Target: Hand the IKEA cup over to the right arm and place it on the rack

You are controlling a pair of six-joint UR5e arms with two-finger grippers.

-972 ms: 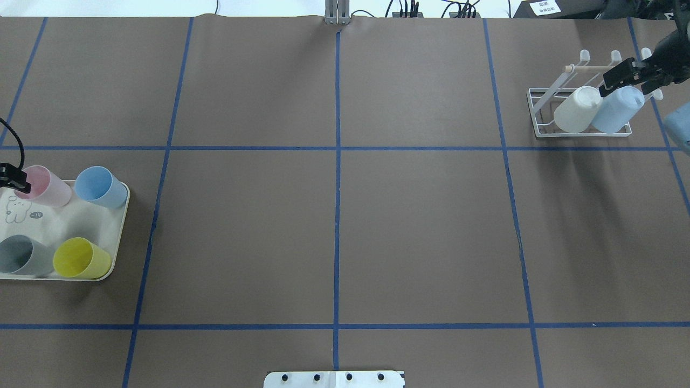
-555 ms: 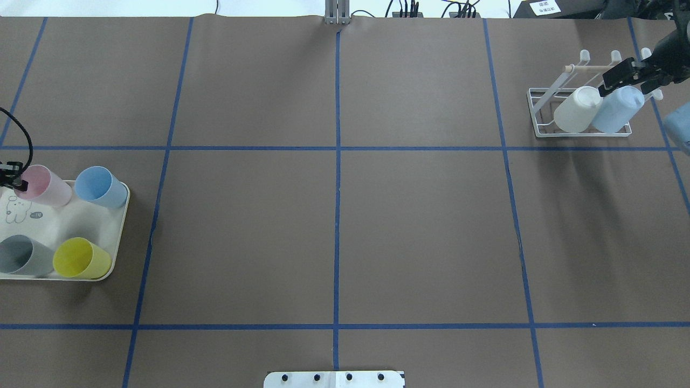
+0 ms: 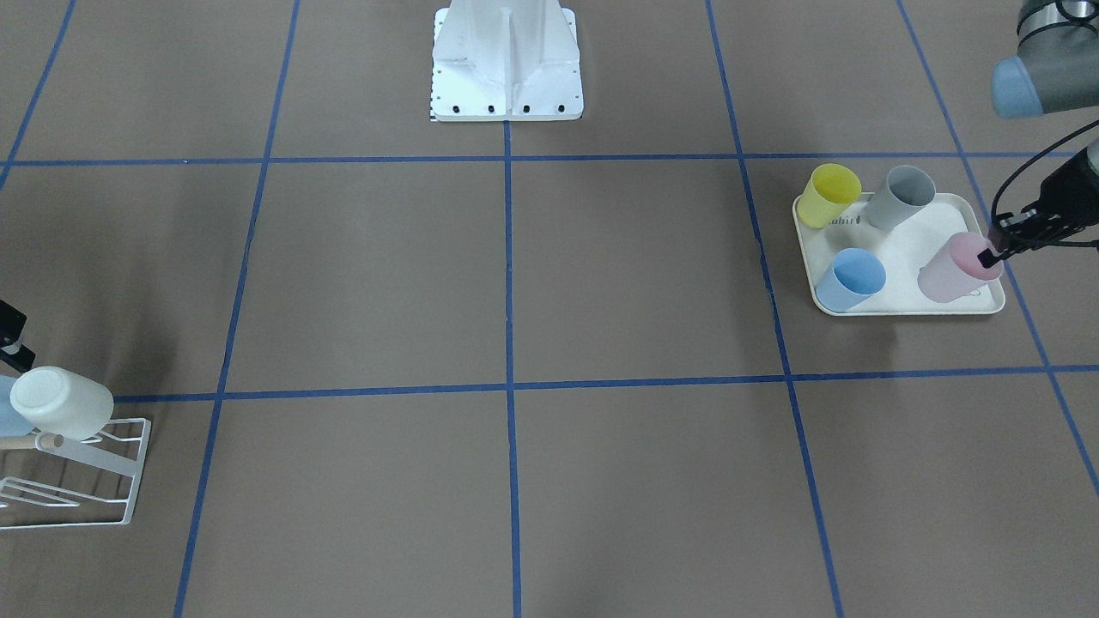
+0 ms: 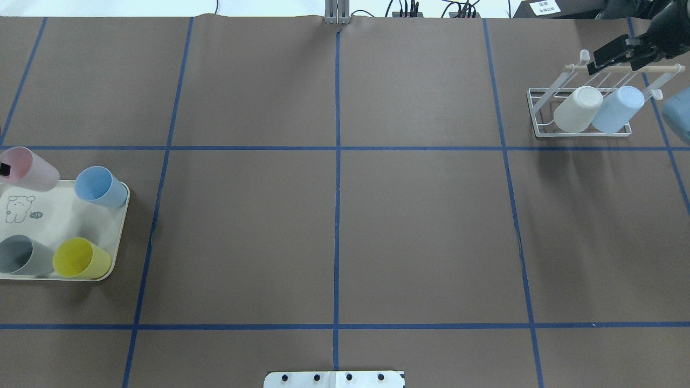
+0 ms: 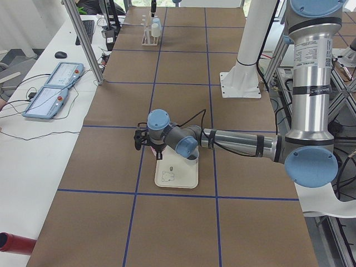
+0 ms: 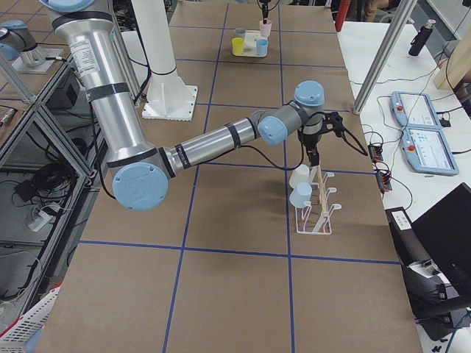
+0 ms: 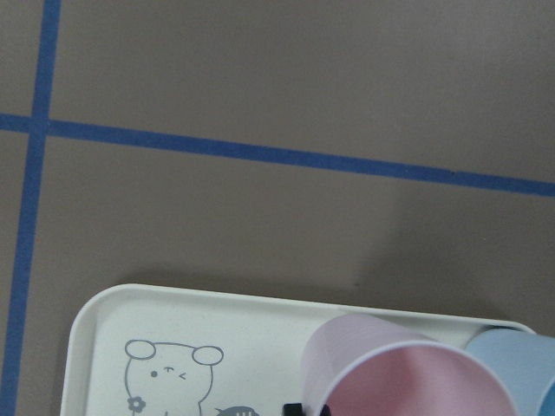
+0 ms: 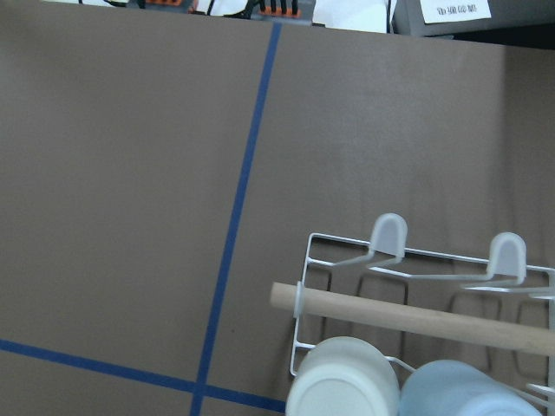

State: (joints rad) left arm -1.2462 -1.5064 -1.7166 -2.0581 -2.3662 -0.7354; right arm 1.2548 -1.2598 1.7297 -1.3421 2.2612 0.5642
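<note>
The pink cup (image 4: 32, 171) is pinched at its rim by the left gripper (image 3: 998, 251), over the tray's (image 4: 64, 215) 11 o'clock corner in the overhead view. The right gripper (image 4: 620, 53) is seen spread at the rack's (image 4: 539, 116) 12 o'clock, over the dowel (image 4: 663, 68).

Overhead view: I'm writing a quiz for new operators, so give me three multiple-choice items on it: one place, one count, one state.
1. Where does the wire rack stand in the overhead view? A upper right; B centre; C lower left.
2. How many cups hang on it? A one; B two; C four.
3. What state is the pink cup in? A gripped at its rim by the left end effector; B upturned on the rack; C nested in another cup.
Key: 1 A, it sits top right; 2 B, a white cup and a light blue cup; 3 A, a finger pinches its rim.
</note>
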